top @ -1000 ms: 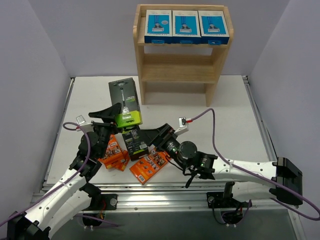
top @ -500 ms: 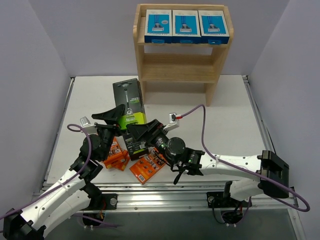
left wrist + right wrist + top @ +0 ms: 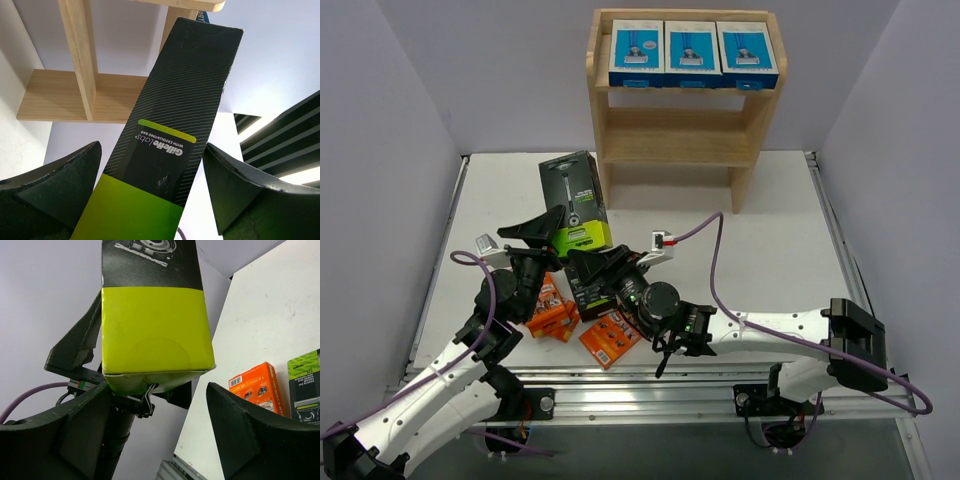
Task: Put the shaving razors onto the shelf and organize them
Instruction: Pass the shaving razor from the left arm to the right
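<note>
The left gripper (image 3: 152, 146) is clamped on the lime end of a black-and-lime razor box (image 3: 572, 195), held tilted above the table (image 3: 770, 240) in front of the wooden shelf (image 3: 675, 145). The right gripper (image 3: 159, 386) has its jaws apart on either side of that lime end. Three blue-and-white boxes (image 3: 691, 50) stand on the shelf's top tier; orange packs (image 3: 552, 315) lie on the table

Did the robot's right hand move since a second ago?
Yes. Seen from above, the right hand has slid left. It was below the left half of the shelf, and now it is below the shelf's left edge, by the black-and-green box.
</note>
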`<state>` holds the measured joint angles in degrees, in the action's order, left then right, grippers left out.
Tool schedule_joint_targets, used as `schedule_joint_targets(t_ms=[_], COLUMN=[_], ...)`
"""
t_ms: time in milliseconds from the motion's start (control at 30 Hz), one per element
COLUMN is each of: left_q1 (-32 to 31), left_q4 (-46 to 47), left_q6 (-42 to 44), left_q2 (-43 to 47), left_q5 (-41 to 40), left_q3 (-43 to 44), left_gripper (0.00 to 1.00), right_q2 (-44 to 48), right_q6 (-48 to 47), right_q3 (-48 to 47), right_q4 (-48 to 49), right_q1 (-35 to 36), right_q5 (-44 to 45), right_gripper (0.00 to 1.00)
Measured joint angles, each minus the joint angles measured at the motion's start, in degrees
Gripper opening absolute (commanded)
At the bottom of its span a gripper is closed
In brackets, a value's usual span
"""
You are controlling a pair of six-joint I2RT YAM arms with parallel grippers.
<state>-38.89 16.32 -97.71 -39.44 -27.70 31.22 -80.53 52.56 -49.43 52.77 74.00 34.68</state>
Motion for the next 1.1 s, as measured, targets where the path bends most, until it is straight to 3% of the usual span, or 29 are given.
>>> schedule_joint_targets(t_ms=[333,767,1033,1100], left_q1=[-0.55,-0.92,-1.14,-1.16], left_q4=[-0.59,-1.22,-7.52,-8.41], left_q6=[-0.90,-2.38,-1.05,-0.70], left_q2=[0.07,1.40,5.25,5.88], left_q5=[-0.04,1.16,1.53,1.60], left_q3=[-0.02,-1.33,-1.42,-1.42], left_gripper=[0.02,0.02,0.02,0.02], right_q2=[-0.92,-0.90,-0.59,-0.35], right_q6=[-3.37,-5.97,-6.97,-7.23], right_q3=[-1.05,-1.05,-1.05,-1.05], right_q4=[2.60,2.71,2.64,2.64], right_q1=[0.74,1.49,1.40,1.33], right_q5=[3.19,5.29,7.50,8.33], right_gripper=[0.56,0.56,0.60,0.56])
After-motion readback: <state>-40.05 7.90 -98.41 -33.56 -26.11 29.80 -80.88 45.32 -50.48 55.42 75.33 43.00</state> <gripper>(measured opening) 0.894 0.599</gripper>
